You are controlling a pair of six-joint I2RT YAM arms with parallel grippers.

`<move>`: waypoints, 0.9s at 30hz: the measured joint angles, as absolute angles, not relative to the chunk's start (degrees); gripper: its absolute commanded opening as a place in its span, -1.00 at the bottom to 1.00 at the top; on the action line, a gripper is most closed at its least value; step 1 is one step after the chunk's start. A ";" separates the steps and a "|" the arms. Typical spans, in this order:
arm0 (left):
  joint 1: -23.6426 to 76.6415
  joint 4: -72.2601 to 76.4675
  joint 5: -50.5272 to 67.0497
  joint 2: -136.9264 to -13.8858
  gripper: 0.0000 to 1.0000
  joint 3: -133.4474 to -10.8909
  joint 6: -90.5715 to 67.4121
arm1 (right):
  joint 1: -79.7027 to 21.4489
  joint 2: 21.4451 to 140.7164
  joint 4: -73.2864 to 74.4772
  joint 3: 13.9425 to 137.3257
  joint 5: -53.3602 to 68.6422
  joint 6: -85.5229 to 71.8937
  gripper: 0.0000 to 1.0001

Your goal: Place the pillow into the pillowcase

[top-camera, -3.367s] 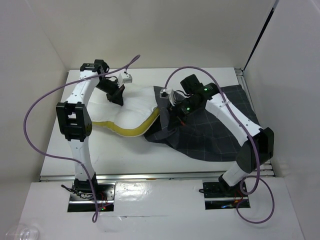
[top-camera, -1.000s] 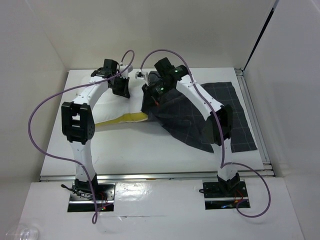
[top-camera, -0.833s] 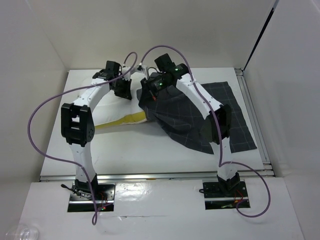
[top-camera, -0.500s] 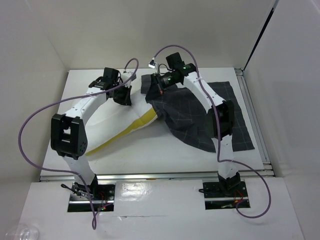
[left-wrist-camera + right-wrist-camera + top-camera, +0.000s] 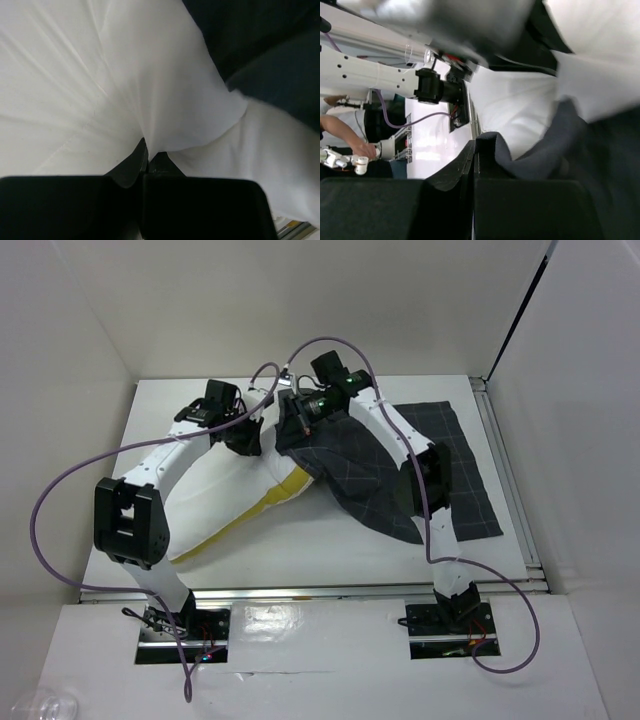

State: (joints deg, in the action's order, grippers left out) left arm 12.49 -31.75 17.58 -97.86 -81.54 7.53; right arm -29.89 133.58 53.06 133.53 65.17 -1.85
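Note:
The white pillow (image 5: 222,490) with its yellow band (image 5: 252,512) lies slanted on the left half of the table. Its far right end sits under the edge of the charcoal checked pillowcase (image 5: 400,465), which spreads to the right. My left gripper (image 5: 248,437) is shut on a pinch of the pillow's white fabric (image 5: 150,100) at its far end. My right gripper (image 5: 297,418) is shut on the pillowcase's dark edge (image 5: 520,155), held up right next to the left gripper, over the pillow (image 5: 520,105). The pillowcase also shows at the upper right of the left wrist view (image 5: 265,45).
The white table (image 5: 310,550) is boxed in by pale walls at the left, back and right. A metal rail (image 5: 320,592) runs along the near edge. Purple cables loop over both arms. The left arm (image 5: 365,75) shows in the right wrist view.
The pillow's near end has swung toward the front left. My right gripper has moved back and left, close to the left gripper, and the pillowcase edge now covers the pillow's far right end.

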 measured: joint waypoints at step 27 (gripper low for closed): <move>13.96 -26.68 19.77 -98.28 -1.00 -79.07 7.55 | -15.35 118.91 48.86 130.06 46.52 -2.11 0.62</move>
